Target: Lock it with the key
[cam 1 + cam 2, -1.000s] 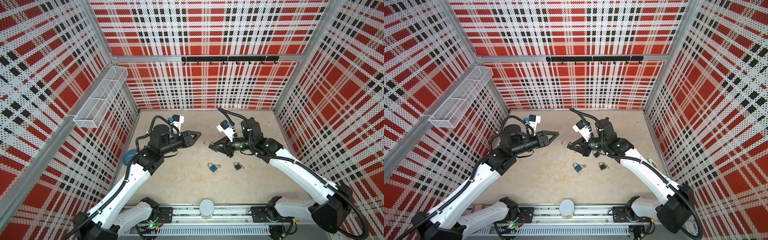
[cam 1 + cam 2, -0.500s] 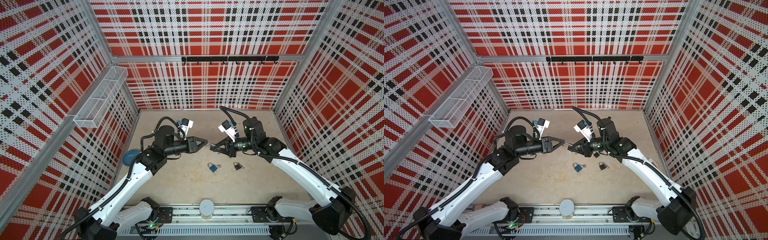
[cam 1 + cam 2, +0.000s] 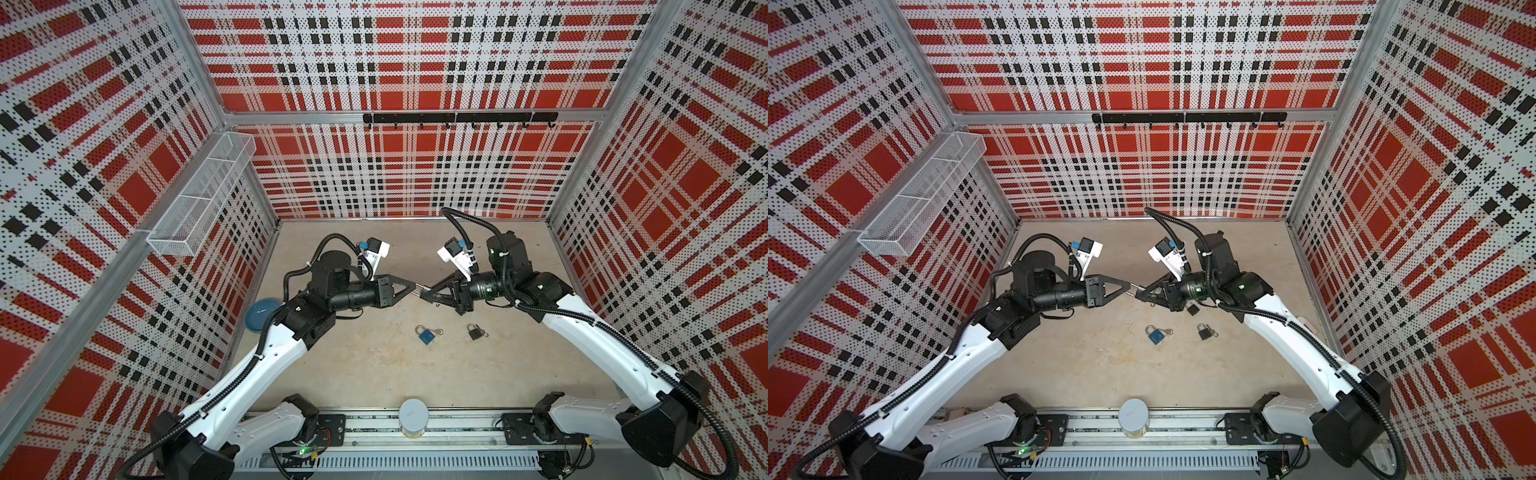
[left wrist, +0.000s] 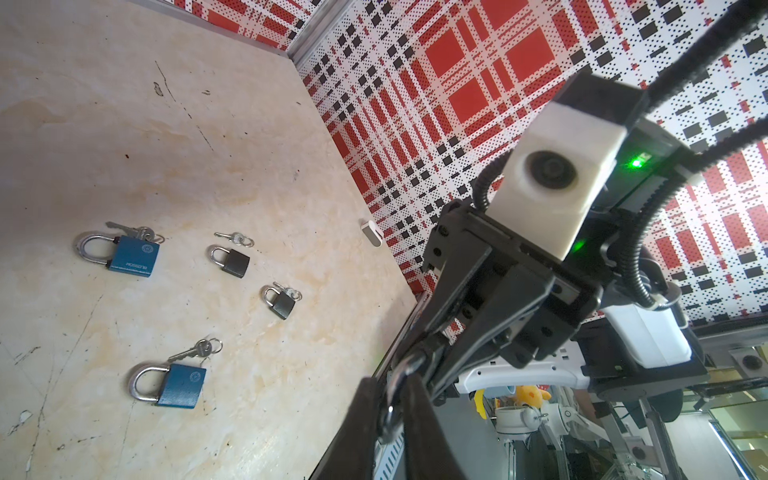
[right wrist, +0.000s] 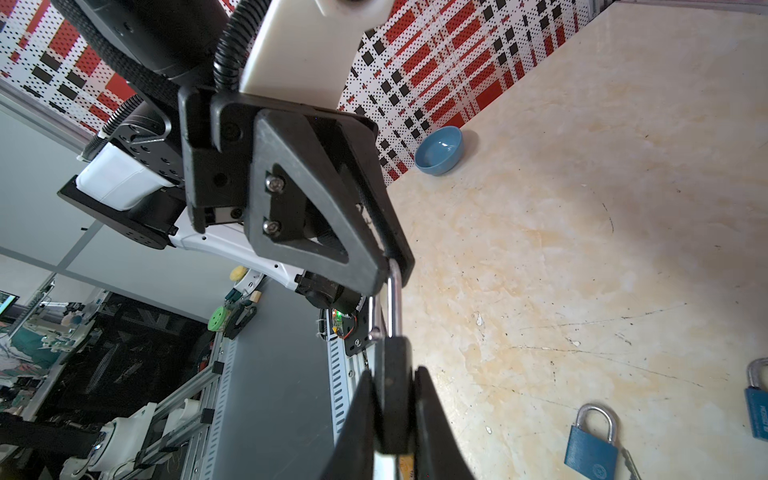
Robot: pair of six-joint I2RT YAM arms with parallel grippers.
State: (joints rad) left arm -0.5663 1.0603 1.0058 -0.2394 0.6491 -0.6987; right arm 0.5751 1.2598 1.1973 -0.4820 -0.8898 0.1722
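My right gripper (image 5: pixel 392 374) is shut on the body of a small black padlock (image 5: pixel 392 395) and holds it in the air above the table's middle. The silver shackle (image 5: pixel 394 299) points at my left gripper (image 4: pixel 390 382), whose fingers are closing on the shackle's bend (image 4: pixel 405 365). In both top views the left gripper (image 3: pixel 414 286) and the right gripper (image 3: pixel 423 294) meet tip to tip. Silver keys on rings (image 4: pixel 195 351) lie on the table beside other padlocks. No key shows at the held padlock.
Two blue padlocks (image 4: pixel 174 382) (image 4: pixel 133 253) and two black padlocks (image 4: pixel 232 262) (image 4: pixel 280 301) lie on the beige table. A blue bowl (image 3: pixel 262 313) sits at the left wall. A white cylinder (image 3: pixel 413 417) stands on the front rail, and a wire basket (image 3: pixel 203 199) hangs on the left wall.
My left arm has swung right to the right gripper's tips, and its fingers are closing from open onto the shackle. The right gripper has kept its hold and barely moved.
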